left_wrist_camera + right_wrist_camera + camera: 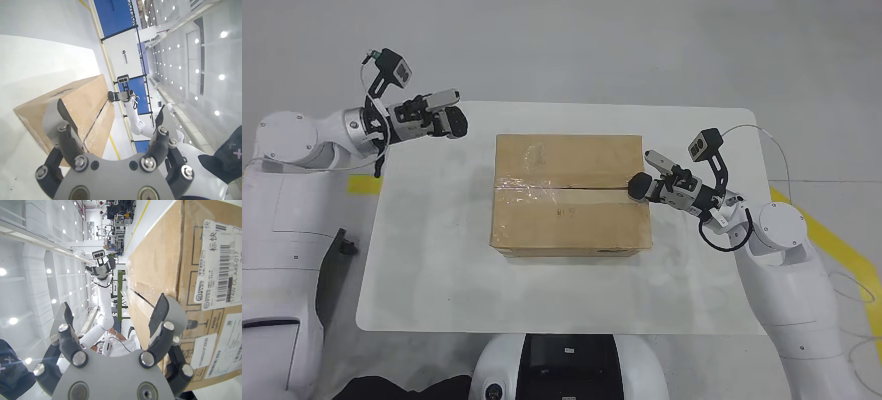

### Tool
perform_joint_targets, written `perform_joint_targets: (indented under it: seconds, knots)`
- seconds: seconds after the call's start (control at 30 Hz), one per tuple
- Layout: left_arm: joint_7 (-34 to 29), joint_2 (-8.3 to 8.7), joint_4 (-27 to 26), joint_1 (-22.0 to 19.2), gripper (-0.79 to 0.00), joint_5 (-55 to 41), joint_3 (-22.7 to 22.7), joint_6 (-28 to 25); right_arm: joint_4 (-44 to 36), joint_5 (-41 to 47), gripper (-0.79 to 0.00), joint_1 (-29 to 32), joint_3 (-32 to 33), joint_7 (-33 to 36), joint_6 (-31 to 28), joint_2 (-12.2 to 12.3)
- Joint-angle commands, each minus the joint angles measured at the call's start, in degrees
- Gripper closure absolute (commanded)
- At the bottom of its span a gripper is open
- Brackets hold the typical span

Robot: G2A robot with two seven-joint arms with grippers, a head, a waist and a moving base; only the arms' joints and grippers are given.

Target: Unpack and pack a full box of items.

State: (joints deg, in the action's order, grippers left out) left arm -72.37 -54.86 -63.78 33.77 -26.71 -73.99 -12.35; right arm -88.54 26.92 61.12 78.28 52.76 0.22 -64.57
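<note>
Rectangular cardboard box [572,195], flaps closed under glossy clear tape [524,182], lies on the desk [422,260]. My right hand [639,186], spread wide, sits at its end seam; my left hand [456,121], spread too, hangs apart near its far corner.

Matt cardboard box [572,215] — glossy clear tape [527,183] along its seam; smooth white table [422,260].
</note>
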Motion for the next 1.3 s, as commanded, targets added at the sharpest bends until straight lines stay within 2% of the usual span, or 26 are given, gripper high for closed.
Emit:
perform_joint_targets:
  seconds: [0.0, 0.23, 1.27]
  knots:
    - [-0.04, -0.07, -0.22, 0.12, -0.785, -0.36, 0.32, -0.40, 0.00, 0.00, -0.785, 0.00, 0.00, 0.00, 0.00, 0.00]
    - [-0.29, -0.57, -0.49, 0.03, -0.785, -1.77, 2.20, -1.72, 0.00, 0.00, -0.785, 0.00, 0.00, 0.00, 0.00, 0.00]
    - [1.64, -0.54, -0.69, -0.04, -0.785, 0.16, 2.45, -1.46, 0.00, 0.00, -0.785, 0.00, 0.00, 0.00, 0.00, 0.00]
